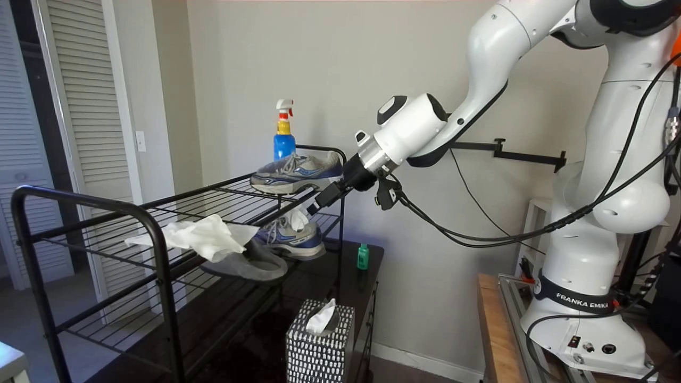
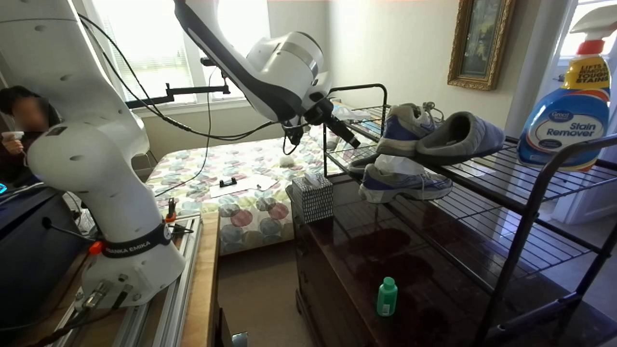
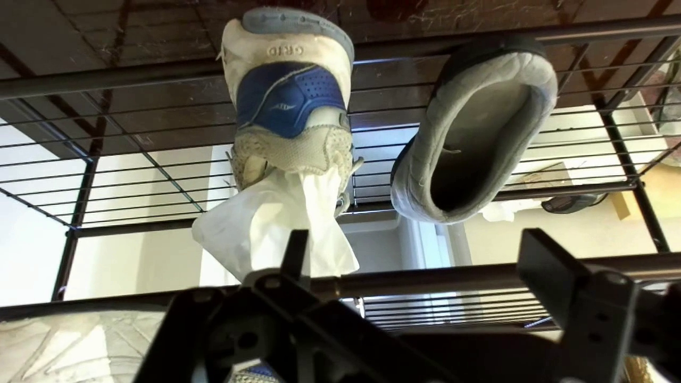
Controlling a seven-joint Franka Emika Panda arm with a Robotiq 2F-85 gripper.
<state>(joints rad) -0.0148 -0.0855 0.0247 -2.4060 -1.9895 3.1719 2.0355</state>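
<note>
near the lower sneaker (image 3: 290,101), the gripper (image 3: 416,252) is gaping empty; one finger (image 3: 294,255), straying sideways, could be knocking the tissue (image 3: 274,221) loose.

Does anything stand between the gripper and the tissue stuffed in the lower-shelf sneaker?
Nothing visible does: in the wrist view, only the open gripper itself overlaps the tissue sticking out of the sneaker. The upper shelf's front rail runs close by, not visibly across it.
</note>
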